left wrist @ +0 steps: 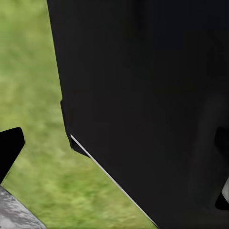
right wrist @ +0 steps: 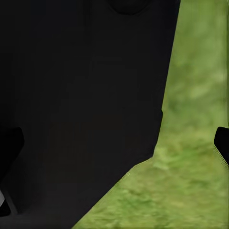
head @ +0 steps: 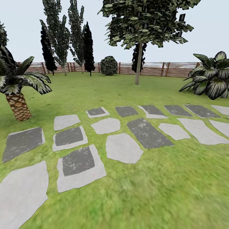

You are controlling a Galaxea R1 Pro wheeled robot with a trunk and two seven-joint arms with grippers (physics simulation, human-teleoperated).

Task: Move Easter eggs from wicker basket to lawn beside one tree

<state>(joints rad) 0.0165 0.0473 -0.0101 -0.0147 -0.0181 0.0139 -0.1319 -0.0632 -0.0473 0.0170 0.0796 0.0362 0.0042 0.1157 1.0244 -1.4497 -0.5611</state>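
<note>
The robot is crossing the lawn (head: 152, 197) before the stepping-stone path (head: 124, 148); beyond the path, a tree (head: 138, 63) is standing. Pincer states: cannot tell. Risk: the basket is lying outside this heading, so the robot could be driving past it.

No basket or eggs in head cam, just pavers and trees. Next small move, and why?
Probably turn the base to scan for the basket. Ahead lie stone pavers, lawn, a leafy tree and the fence. Both wrist views show dark robot body over grass, so nothing is held.
</note>
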